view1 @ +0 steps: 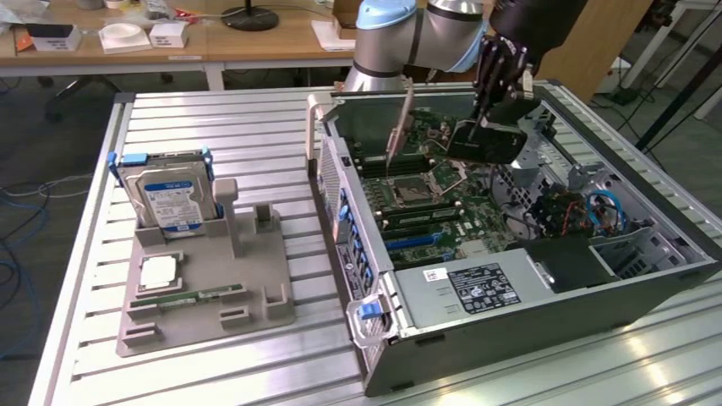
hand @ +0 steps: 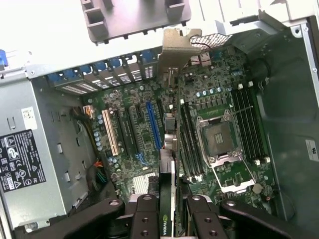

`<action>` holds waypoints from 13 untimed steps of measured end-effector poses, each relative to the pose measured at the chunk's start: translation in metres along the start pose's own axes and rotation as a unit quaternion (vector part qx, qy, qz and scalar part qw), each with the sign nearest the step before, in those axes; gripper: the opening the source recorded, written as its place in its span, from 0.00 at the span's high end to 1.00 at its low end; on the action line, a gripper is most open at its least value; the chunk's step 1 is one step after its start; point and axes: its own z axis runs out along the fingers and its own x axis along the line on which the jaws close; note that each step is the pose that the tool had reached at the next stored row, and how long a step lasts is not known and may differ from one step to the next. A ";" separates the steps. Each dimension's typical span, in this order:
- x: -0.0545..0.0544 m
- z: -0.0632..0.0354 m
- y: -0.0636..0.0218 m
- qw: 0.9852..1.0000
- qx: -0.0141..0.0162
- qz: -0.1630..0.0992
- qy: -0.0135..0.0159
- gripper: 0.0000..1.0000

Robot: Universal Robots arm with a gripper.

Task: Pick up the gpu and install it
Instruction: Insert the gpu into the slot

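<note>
Fingers [hand: 144,219] of the end effector [hand: 172,214] sit closest in the wrist view, pinched narrow onto the two flat faces of the gpu [hand: 168,199], which runs edge-on away from them. Its metal end bracket [hand: 182,47] lies at the far end, close to the rear wall of the computer case [hand: 294,99], where a row of blue clips [hand: 114,63] stands. Under the card is the motherboard [hand: 134,164]. The card's edge runs just beside the blue slot [hand: 153,124], between it and the processor socket [hand: 217,139]. The cream slot [hand: 110,133] is further off, toward the power supply [hand: 20,164]. How high the card hangs over the board I cannot tell.

In the exterior view the end effector [view1: 502,95] holds the gpu [view1: 485,142] inside the open case [view1: 542,338], over the far part of the board and not seated in any slot. Farthest from the end effector, toward the exterior view's left of the table [view1: 226,127], a grey holder [view1: 203,292] carries a hard drive [view1: 169,199] and a memory stick [view1: 186,298].

Risks, as I judge them:
- The card looks slightly off the slot line, so pressing down could land its contacts on the board rather than in the slot.
- The bracket could catch the rear wall and tilt the card.
- A pinch on smooth faces may let the card slip or twist under load.
</note>
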 end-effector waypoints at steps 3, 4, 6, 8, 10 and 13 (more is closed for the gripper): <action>0.000 0.0000 -0.0001 1.000 0.000 -0.013 0.001 0.74; 0.000 0.0000 -0.0001 1.000 0.000 -0.017 0.001 0.74; 0.000 0.0000 -0.0002 1.000 -0.001 -0.026 0.001 0.74; 0.000 0.0000 -0.0002 0.999 -0.001 -0.034 0.001 0.74; 0.000 0.0000 -0.0003 0.999 -0.001 -0.042 0.002 0.74; 0.000 0.0000 -0.0005 0.998 -0.001 -0.056 0.002 0.74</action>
